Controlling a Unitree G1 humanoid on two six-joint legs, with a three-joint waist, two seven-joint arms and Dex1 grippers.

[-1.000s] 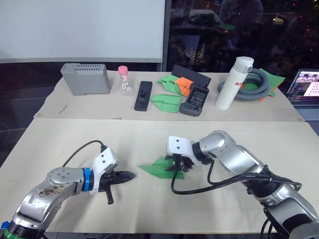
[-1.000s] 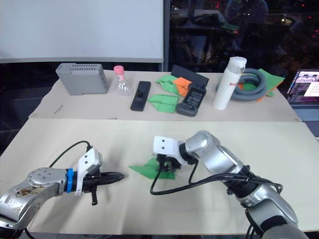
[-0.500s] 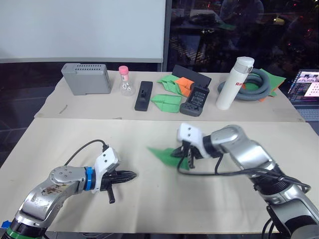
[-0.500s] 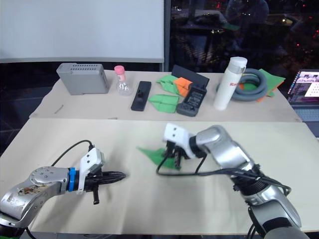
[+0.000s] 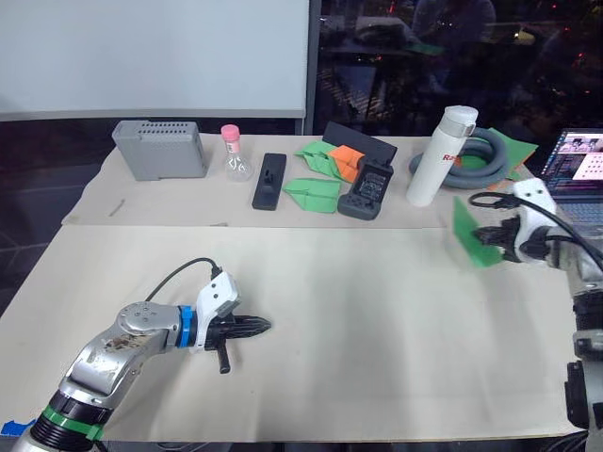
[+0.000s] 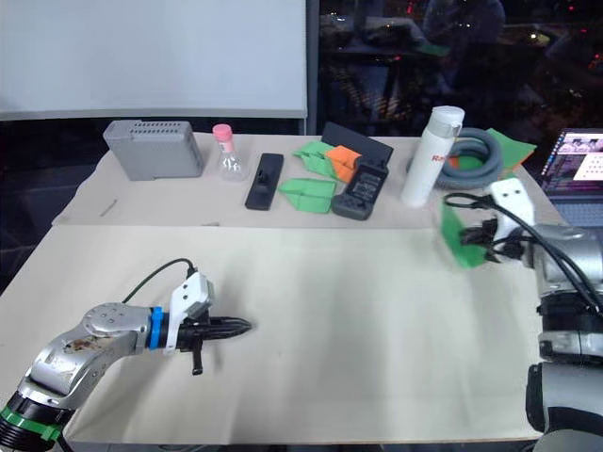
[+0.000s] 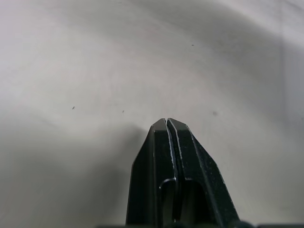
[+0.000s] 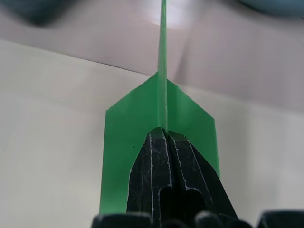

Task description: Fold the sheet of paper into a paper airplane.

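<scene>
The right claw (image 8: 166, 135), clamped on the paper airplane's (image 5: 471, 237) hidden ridge, holds it lifted above the surface's (image 5: 377, 311) right edge, nose pointing away, while the left claw (image 7: 167, 124) rests closed.

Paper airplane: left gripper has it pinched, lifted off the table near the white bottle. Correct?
Wrong gripper. The right gripper has the paper airplane pinched, lifted off the table near the white bottle; the right wrist view shows it. The left gripper is shut, empty.
</scene>
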